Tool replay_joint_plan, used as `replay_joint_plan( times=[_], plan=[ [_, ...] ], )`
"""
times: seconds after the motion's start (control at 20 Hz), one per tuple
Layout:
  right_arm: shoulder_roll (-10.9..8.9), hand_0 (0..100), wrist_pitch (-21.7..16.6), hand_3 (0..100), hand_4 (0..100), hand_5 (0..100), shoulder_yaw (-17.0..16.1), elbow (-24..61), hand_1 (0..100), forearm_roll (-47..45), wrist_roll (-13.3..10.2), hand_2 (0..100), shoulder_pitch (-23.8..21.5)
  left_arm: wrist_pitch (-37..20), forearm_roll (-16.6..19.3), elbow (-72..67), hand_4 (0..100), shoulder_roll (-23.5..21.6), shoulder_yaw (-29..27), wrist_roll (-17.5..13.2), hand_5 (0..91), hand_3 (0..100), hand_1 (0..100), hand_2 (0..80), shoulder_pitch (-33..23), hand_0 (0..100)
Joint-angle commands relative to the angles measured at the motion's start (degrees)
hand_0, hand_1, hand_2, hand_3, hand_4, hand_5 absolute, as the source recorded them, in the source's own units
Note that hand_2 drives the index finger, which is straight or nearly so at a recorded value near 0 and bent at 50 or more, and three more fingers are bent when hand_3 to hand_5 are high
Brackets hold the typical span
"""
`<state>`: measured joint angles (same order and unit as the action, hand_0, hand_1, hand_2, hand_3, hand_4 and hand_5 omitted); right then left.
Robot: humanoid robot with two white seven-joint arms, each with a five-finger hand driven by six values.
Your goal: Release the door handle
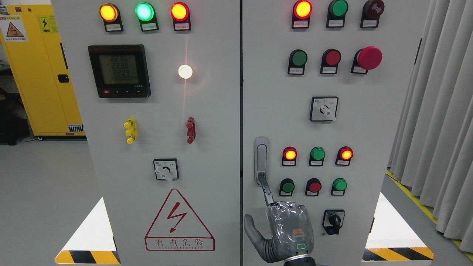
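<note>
A robot hand (pixel 286 231) rises from the bottom edge of the grey cabinet's right door (pixel 369 122), one finger extended so its tip touches the lower end of the door handle (pixel 261 159); the other fingers (pixel 292 208) are curled in, the thumb spread aside. The upright silver handle sits near the door's left edge, beside the indicator lamps (pixel 317 154). The arm is the robot's right one.

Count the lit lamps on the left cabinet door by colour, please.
Amber lamps: 1
Green lamps: 1
Red lamps: 1
White lamps: 1
Total: 4
</note>
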<state>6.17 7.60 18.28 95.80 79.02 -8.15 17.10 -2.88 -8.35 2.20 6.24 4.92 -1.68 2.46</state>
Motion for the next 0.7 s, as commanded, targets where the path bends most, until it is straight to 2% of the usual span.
replay_joint_plan(
  times=[0.0, 0.65],
  plan=[
    [-0.02, 55, 0.04, 100, 100, 100, 0.01, -0.18, 30, 0.00, 0.76, 3, -0.05, -0.02, 0.00, 0.00, 0, 0.00, 0.00, 0.01, 0.0, 0, 56, 0.0, 0.00, 12],
    [-0.02, 55, 0.04, 100, 100, 100, 0.01, -0.09, 30, 0.00, 0.85, 4, -0.23, -0.02, 0.00, 0.00, 0, 0.00, 0.00, 0.01, 0.0, 0, 56, 0.0, 0.00, 12]
  ],
)
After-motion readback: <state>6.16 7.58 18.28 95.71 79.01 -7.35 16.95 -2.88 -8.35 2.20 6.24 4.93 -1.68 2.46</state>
